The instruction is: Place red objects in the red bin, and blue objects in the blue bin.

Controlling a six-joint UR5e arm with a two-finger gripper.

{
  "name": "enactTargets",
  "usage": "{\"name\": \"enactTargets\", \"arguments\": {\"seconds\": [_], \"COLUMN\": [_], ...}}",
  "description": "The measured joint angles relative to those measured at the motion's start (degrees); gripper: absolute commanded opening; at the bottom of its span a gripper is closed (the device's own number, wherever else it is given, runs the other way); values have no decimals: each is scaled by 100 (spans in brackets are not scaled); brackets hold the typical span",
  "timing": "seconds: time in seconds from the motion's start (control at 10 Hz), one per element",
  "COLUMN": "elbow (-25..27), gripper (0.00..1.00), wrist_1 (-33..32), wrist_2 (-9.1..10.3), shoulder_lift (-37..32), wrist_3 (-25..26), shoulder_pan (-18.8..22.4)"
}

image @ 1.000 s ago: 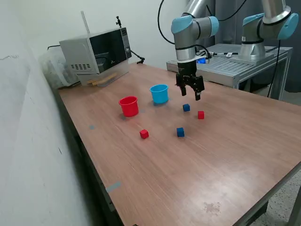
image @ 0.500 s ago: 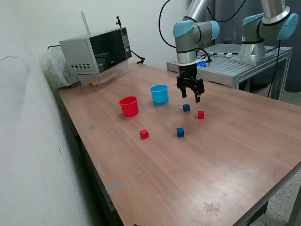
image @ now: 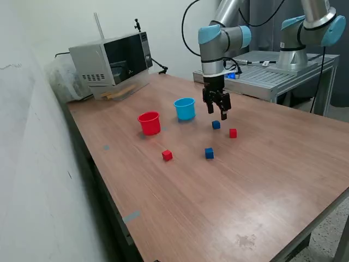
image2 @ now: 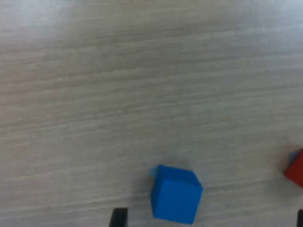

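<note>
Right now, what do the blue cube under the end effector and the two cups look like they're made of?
The blue cube looks like matte painted wood or foam: flat colour, no glare, crisp edges; which one is unclear. The red cup and the light blue cup look like smooth moulded plastic, with thin walls and a rim lip.

Evenly bright indoor light in the exterior view, sharp across the whole frame. Soft pale sheen on the brown wood-grain table (image: 229, 185) toward the near edge. Short, faint shadows under the small round red plastic cup (image: 149, 123) and the small round light blue plastic cup (image: 185, 108). Softer, slightly blurred wrist view, washed out pale over the wood grain. Fuzzy edges on the tiny dark blue cube (image2: 175, 194), dim shadow beside it.
</note>
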Motion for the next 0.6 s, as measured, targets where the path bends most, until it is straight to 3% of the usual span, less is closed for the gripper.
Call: {"name": "enactTargets", "arguments": {"seconds": [0.6], "elbow": [89], "gripper": [100], "wrist_1": [20], "wrist_2": [-259], "shoulder_lift": [74], "wrist_3": [665], "shoulder_pan": [-45]}}
